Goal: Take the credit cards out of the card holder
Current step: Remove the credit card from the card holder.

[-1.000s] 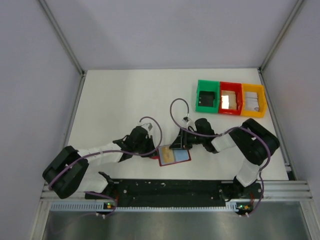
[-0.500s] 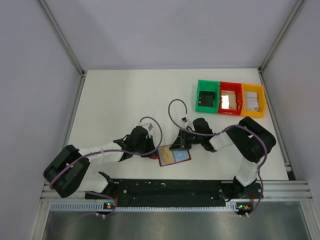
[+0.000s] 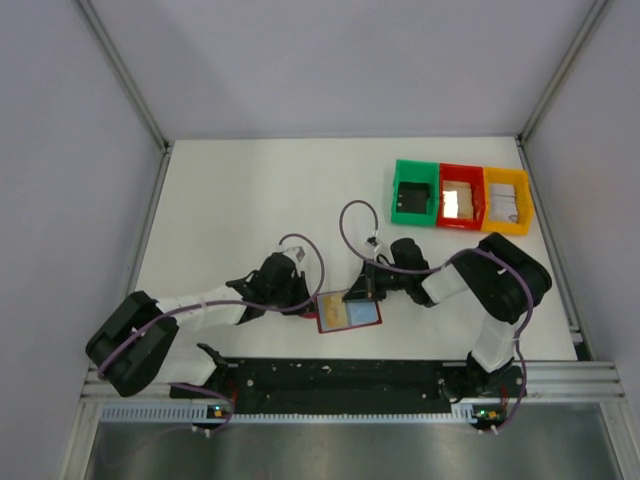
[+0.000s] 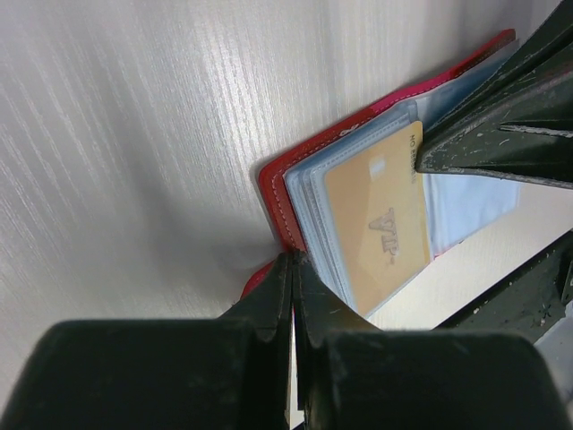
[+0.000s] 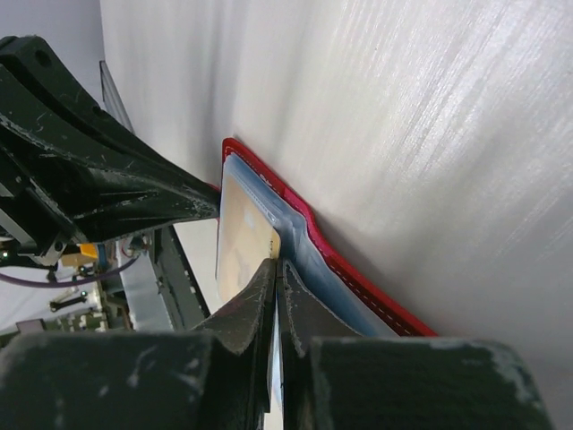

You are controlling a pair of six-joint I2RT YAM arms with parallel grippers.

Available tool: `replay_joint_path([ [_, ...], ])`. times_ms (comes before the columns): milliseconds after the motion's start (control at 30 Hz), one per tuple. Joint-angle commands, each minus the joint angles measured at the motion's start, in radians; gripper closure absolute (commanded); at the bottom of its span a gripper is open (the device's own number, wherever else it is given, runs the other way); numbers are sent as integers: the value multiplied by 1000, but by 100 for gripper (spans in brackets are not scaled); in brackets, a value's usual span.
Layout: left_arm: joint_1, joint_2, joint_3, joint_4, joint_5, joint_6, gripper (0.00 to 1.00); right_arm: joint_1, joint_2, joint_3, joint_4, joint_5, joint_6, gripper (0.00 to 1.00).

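Observation:
The card holder [image 3: 372, 317] lies open near the table's front edge, with a red border and clear sleeves. It also shows in the left wrist view [image 4: 279, 202] and the right wrist view [image 5: 354, 267]. A tan credit card [image 4: 380, 215] sticks partly out of a sleeve and shows in the right wrist view [image 5: 240, 242] too. My left gripper [image 3: 308, 304] is shut on the holder's left edge [image 4: 292, 260]. My right gripper [image 3: 362, 292] is shut on the tan card's corner [image 5: 277, 264]. A pale blue-grey sleeve or card [image 4: 466, 202] lies under the tan card.
Green [image 3: 414, 192], red [image 3: 460, 197] and yellow [image 3: 506, 200] bins stand in a row at the back right, each holding a flat card-like thing. The black rail of the arm bases [image 3: 340, 375] runs just in front of the holder.
My right gripper has shifted slightly to the right at the holder's top edge. The left gripper and the holder have stayed in place.

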State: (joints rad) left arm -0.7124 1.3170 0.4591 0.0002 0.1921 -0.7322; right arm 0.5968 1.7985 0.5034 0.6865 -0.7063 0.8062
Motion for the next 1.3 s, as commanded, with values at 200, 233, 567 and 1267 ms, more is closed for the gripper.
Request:
replay_joint_path([
  [200,-1,-50,-23,14,-43,-3,99,-17,-60,-14,-93,42,-91,100],
  [233,-1,-62,-22,12,-42,-4,94,-17,-62,-17,-87,36,-87,100],
  [567,-1,-180,46,82,12,-50,61,-15,-67,-14,-73,21,-82,100],
  [1267,-1,37,56,126,-2,-69,100,-11,-74,3,-82,7,-84,100],
])
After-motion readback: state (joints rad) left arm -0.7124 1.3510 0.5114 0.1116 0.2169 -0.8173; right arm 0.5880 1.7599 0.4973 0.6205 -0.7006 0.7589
